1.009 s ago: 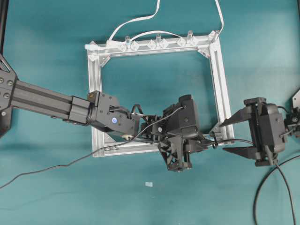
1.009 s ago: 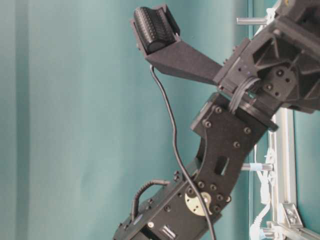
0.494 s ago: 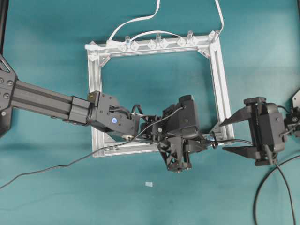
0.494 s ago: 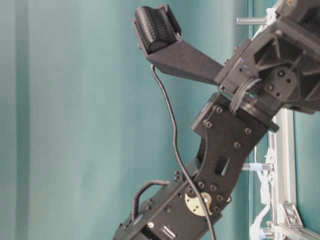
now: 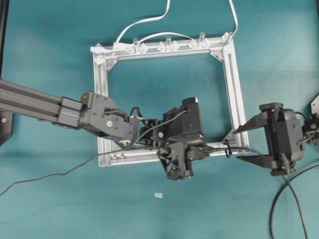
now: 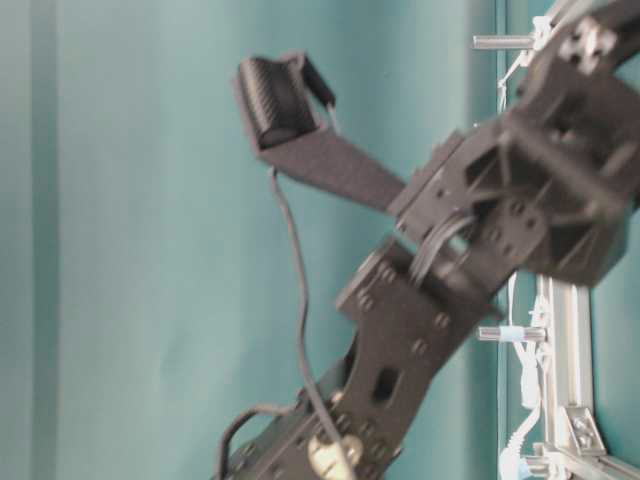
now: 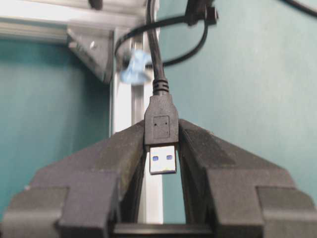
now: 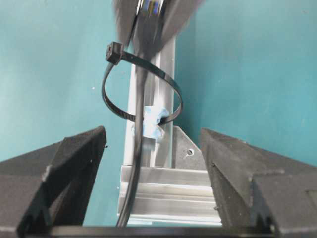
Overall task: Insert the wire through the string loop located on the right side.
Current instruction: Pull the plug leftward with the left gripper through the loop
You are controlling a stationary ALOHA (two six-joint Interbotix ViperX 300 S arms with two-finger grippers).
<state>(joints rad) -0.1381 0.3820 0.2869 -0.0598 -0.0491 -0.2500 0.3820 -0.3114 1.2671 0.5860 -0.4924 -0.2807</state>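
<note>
The wire's dark USB plug (image 7: 161, 128) is pinched between my left gripper's (image 7: 162, 148) fingers, its metal tip pointing back at the camera. From the plug the wire (image 7: 154, 54) runs away through the string loop (image 7: 204, 39), a black ring with a pale-blue speck on the silver frame. In the overhead view the left gripper (image 5: 203, 148) sits inside the frame's lower right corner, just left of the loop (image 5: 227, 146). The wire (image 5: 251, 149) continues right between the fingers of my right gripper (image 5: 238, 145), which stands wide open and touches nothing. The right wrist view shows the wire (image 8: 136, 163) threaded through the loop (image 8: 171, 83).
The square silver frame (image 5: 234, 89) lies flat on the teal table. Metal pegs (image 5: 168, 46) and a flat white cable (image 5: 149, 22) line its far bar. A small white scrap (image 5: 158, 195) lies in front of the frame. The left arm (image 5: 45, 107) reaches across from the left.
My left gripper has moved left into the frame with the plug, drawing more wire through the loop. The right gripper has stayed where it was, open.
</note>
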